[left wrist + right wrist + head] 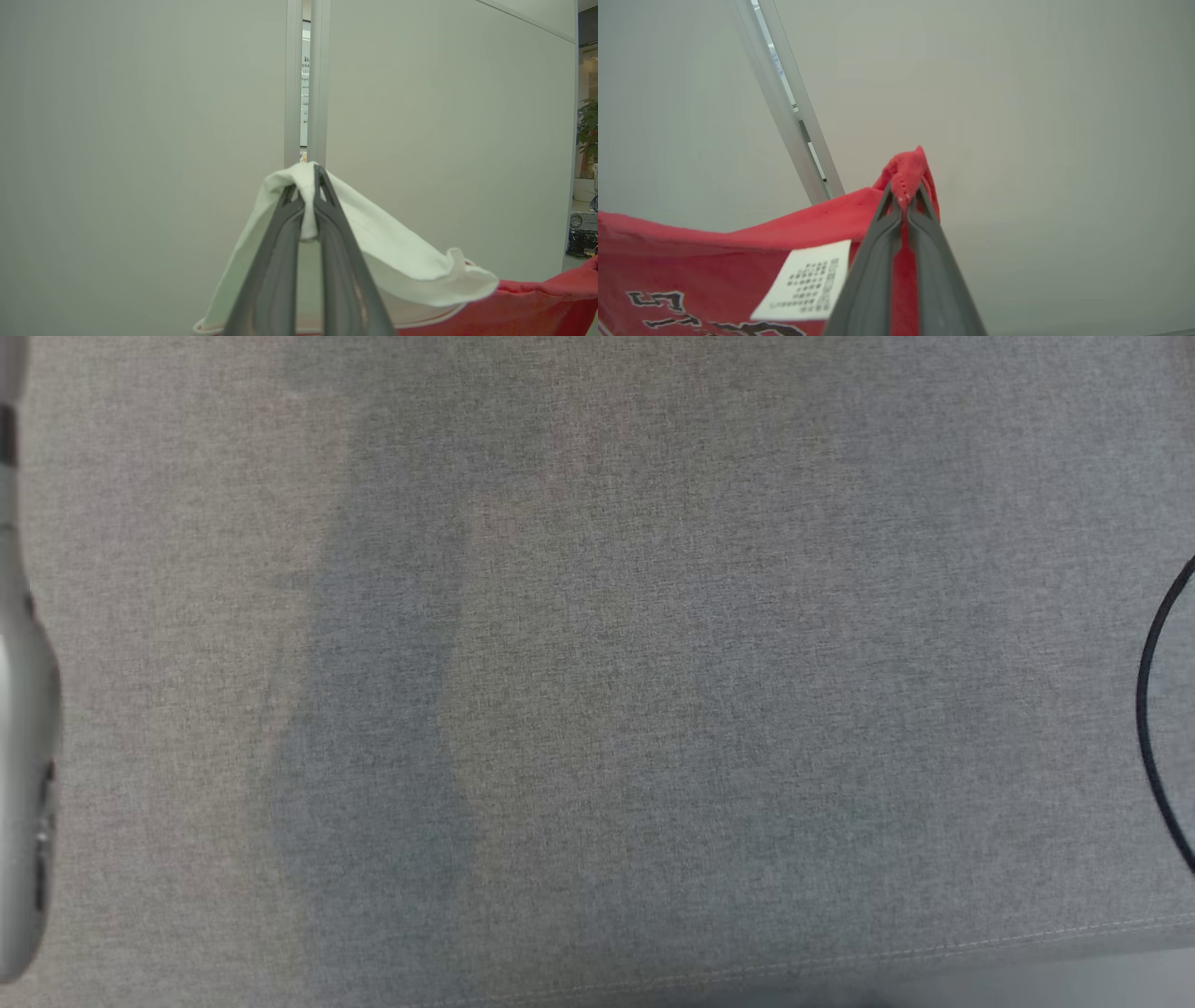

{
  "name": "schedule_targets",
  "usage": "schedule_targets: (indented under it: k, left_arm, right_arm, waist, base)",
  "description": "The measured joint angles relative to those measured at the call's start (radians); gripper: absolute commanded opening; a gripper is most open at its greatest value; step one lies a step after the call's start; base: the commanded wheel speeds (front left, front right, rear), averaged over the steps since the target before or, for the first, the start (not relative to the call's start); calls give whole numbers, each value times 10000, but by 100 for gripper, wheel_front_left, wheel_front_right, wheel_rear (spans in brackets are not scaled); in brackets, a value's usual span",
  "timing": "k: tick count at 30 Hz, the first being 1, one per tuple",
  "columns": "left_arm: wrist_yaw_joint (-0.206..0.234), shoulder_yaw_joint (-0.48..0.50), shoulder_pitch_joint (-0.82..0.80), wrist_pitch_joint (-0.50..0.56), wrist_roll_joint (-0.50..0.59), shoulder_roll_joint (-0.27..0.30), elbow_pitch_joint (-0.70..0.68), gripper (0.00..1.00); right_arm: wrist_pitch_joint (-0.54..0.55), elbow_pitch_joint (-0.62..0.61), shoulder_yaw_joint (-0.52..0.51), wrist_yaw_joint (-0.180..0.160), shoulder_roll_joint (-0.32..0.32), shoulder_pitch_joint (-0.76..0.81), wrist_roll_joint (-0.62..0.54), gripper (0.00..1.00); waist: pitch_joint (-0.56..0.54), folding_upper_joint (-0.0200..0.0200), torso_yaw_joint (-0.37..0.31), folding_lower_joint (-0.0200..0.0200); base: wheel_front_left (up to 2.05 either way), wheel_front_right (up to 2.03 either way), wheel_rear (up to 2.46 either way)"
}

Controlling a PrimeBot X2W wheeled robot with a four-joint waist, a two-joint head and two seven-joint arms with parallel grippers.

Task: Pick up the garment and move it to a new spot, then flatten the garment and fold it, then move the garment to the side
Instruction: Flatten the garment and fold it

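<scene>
The head view looks down on a grey woven surface crossed by soft shadows, with a stitched seam near the bottom right. A pale forearm runs along the left edge, mostly cut off by the frame. At the right edge only part of a black cable loops in.

In the left wrist view, the left gripper has its jaws pressed together on a white fold of the garment. The cloth drapes over the left finger and hides part of its tip. The white part falls away to the lower right, where it meets red fabric that runs out of the frame. Behind stand pale wall panels with a narrow gap between them. The writing seen through the gap is too small to read. A plant and some clutter at the right edge are hard to make out.

In the right wrist view, the right gripper pinches a bunched red edge of the garment, which pokes up past the closed jaws. The red cloth stretches to the left, raised in front of the wall. It carries a white label with print too fine to read. The dark lettering on it is cut off by the bottom edge. A slanted metal post passes behind the cloth.
</scene>
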Motion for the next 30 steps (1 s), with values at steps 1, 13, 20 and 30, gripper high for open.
schedule_targets:
  k: [1, 13, 20, 30]
  left_arm:
    - [0, -33, 407, -42, -52, 4, -48, 0]
    - [723, 1427, 7287, -186, 353, -238, -4681, 0]
    - [1127, 2161, 11605, -188, 631, -723, -7129, 0]
    - [1319, 2105, 15578, -186, 765, -1058, -8310, 0]
  right_arm:
    - [-67, -148, 219, 0, -19, 342, 113, 0]
    - [-734, -2907, 1406, -4, -832, 5559, 1768, 0]
    - [-844, -4510, 1058, -4, -1285, 8843, 2033, 0]
    - [-849, -5503, -295, 0, -878, 12667, 1850, 0]
  waist:
    - [-17, 0, 13, 0]
    - [-642, 0, -25, -1]
    - [-1203, 0, -2, -1]
    - [-1990, 0, 75, -2]
  base:
    - [0, 0, 0]
    - [0, 0, 0]
    - [0, 0, 0]
    - [0, 0, 0]
